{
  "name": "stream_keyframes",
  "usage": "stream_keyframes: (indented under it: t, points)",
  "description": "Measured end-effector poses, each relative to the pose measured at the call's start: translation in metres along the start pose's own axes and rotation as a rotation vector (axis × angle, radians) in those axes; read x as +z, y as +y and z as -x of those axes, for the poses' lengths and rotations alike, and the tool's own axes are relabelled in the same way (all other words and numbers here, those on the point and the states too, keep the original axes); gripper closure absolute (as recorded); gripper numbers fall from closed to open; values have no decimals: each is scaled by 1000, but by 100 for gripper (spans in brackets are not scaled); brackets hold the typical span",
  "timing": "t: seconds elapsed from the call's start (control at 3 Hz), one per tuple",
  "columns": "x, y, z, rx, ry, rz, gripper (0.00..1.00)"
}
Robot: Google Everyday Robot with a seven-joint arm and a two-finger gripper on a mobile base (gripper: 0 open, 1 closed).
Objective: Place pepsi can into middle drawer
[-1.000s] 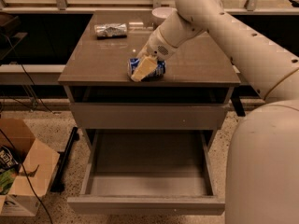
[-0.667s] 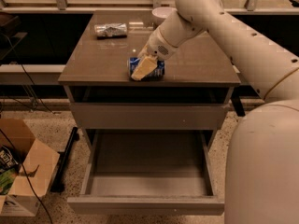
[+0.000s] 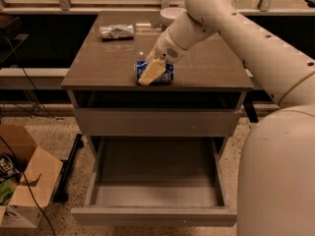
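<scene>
Pepsi can (image 3: 167, 74) lay on its side near the front edge of the worktop (image 3: 108, 65), just above the centre of the frame, not yet lifted. The tool (image 3: 150, 75) was down on it, covering part of its front face; whether it had closed on the can could not be told. The step in hand looked like the pick-up. The middle drawer (image 3: 152, 216) stood pulled out at the bottom centre of the frame, its tray bare and directly below the can. The next move probably called for a lift off the worktop, a carry forward past the front edge, and a descent into the tray. A silver can (image 3: 116, 31) lay well apart, at the upper left.
</scene>
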State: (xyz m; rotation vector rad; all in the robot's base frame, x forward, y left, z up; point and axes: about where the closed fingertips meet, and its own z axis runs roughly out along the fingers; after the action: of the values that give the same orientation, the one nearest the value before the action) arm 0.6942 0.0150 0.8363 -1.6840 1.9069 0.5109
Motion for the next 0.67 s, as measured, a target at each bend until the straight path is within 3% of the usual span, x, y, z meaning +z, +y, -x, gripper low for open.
stream_keyframes:
  t: [0.33, 0.67]
  points:
    - [-6, 15, -1, 3, -4, -8, 100]
    - [-60, 55, 16, 10, -61, -136, 100]
